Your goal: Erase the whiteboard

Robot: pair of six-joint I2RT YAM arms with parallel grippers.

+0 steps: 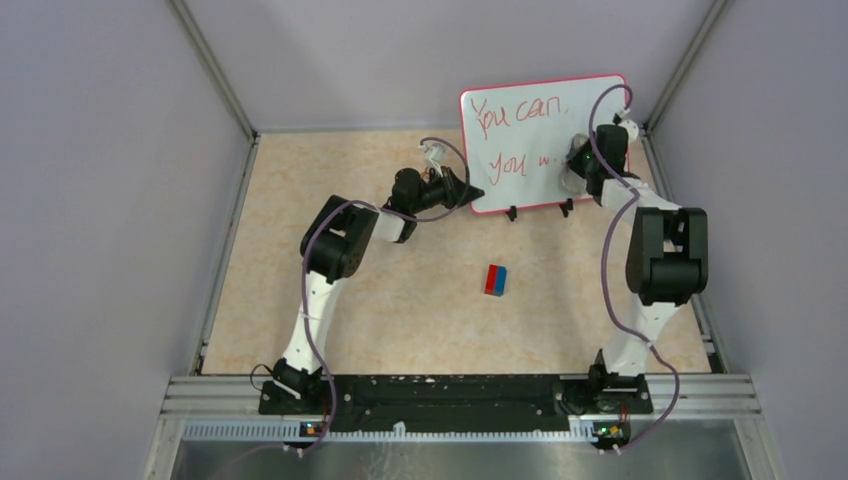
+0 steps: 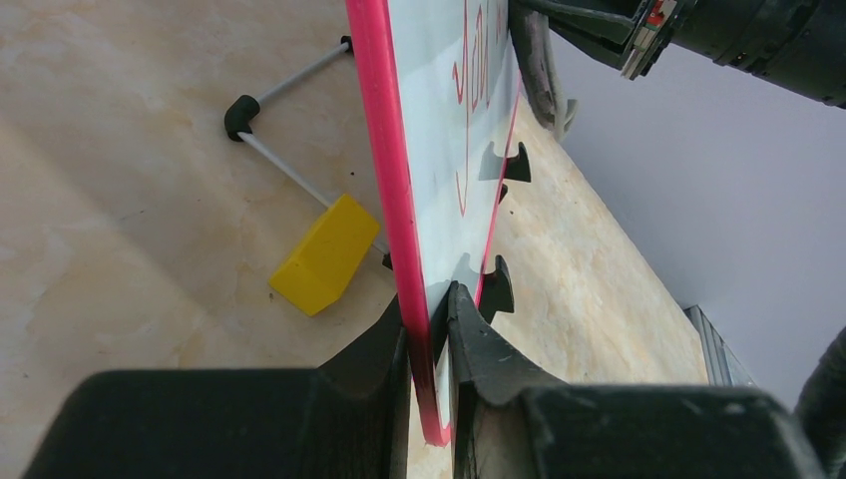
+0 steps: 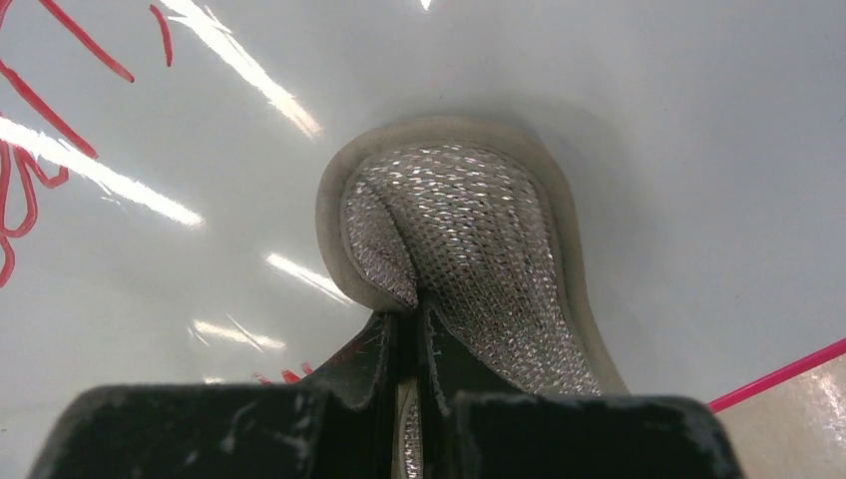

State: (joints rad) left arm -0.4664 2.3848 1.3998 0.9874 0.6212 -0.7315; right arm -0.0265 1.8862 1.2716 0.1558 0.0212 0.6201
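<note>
Large rectangular glossy whiteboard (image 1: 545, 135): white face, red-pink frame, red handwriting, black feet. Oval mesh sponge pad (image 3: 469, 239) between the black right gripper (image 3: 404, 344) jaws: silver woven pattern, beige border. Plastic wedge block (image 2: 324, 254) left of the black left gripper (image 2: 431, 329) jaws: yellow.

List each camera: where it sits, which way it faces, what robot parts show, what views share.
Top external: above and behind the bases, looking down at the table; left arm and right arm show.
Left wrist: at the whiteboard's left edge, looking along it; left gripper clamps that edge.
Right wrist: close against the whiteboard's face; right gripper pinches a mesh pad.
Shared: all show the whiteboard.
</note>
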